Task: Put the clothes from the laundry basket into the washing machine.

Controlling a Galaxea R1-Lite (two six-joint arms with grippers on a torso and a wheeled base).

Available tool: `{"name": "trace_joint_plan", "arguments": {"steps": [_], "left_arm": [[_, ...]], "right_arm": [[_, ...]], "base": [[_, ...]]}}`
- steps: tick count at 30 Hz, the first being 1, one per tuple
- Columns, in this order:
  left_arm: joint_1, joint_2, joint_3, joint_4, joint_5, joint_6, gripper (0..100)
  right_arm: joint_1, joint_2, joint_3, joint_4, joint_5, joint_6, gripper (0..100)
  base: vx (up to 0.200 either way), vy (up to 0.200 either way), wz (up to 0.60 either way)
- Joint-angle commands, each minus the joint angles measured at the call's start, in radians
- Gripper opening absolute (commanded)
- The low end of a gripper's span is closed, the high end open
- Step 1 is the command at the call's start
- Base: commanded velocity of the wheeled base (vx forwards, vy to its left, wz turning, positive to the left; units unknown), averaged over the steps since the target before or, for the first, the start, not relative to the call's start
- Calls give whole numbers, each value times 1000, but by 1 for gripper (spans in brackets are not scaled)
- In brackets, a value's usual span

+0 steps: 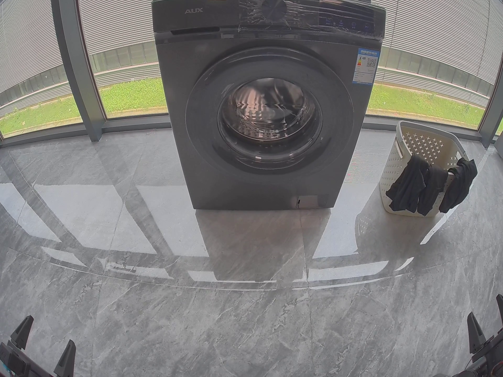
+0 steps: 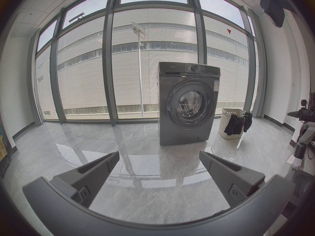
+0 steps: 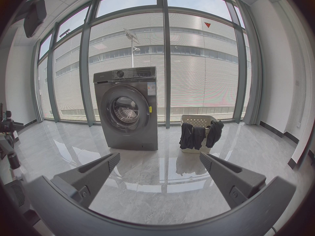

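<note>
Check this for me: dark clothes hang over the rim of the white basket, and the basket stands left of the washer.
The side is wrong. The basket stands right of the washer, not left, as the head view shows. Dark clothes do hang over its rim.

Bright daylight through windows [image 1: 131, 27], glare patches on glossy floor [image 1: 157, 310], edges bowed

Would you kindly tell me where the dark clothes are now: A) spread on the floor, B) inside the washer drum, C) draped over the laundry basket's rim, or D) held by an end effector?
C: the dark clothes hang over the front rim of the white laundry basket beside the washing machine.
</note>
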Motion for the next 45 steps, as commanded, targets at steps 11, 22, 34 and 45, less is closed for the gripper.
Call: {"name": "trace_joint_plan", "arguments": {"steps": [11,22,34,45], "left_arm": [[0,-17,16,0,1,1,100],[0,-17,18,0,0,2,100],[0,-17,18,0,0,16,100],[2,-17,18,2,3,16,100]], "right_arm": [[-1,-16,18,0,0,0,100],[-1,-16,18,0,0,0,100],[-1,-16,18,0,0,0,100],[-1,-16,18,0,0,0,100]], "base": [[200,0,0],[200,0,0],[50,0,0],[0,-200,0]]}}
